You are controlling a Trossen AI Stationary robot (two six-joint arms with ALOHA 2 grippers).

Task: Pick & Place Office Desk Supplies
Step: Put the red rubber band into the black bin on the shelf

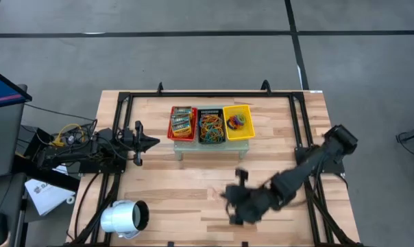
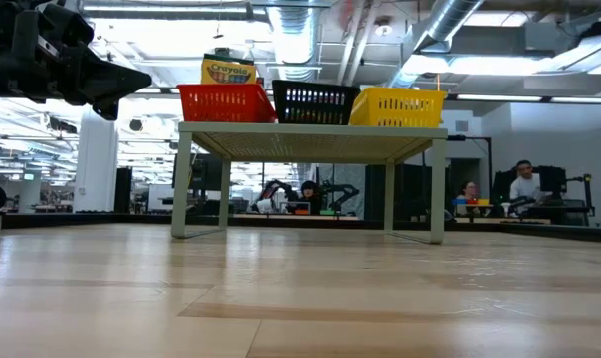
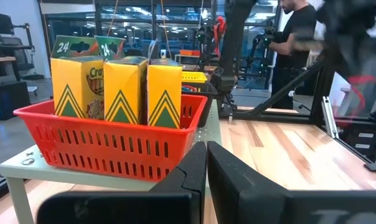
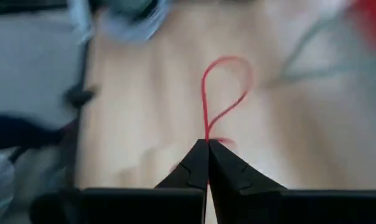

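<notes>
High view: three mesh baskets stand in a row on a small stand (image 1: 183, 145) at the table's 12 o'clock; red basket (image 1: 182, 122) with printed packets, black basket (image 1: 211, 126) full of mixed rubber bands (image 1: 211, 127), yellow basket (image 1: 238, 122) with a few more loops; white cylinder (image 1: 123, 218) at 7 o'clock; left gripper (image 1: 147, 143) waits at 9 o'clock, just beside the stand; right gripper (image 1: 236, 204) reaches high over the boards near 5 o'clock, blurred; no band can be made out there.

Low view: stand and three baskets seen level, far across the bare boards; a dark arm part at the upper corner; people sit in the room behind; no band visible on the table.

Left wrist view: left fingers (image 3: 194, 177) pressed together, nothing between them; crayon packets (image 3: 122, 90) stand upright in the red basket, close ahead.

Right wrist view: right fingers (image 4: 197, 171) pinched together on a red rubber band (image 4: 224, 93); the loop stands out beyond the tips over the wood.

Handling, judged: band is very light, limp and stretchy; it will dangle and may slip or snap free; a pinch across one strand suffices, firm, with slow travel to the baskets.
</notes>
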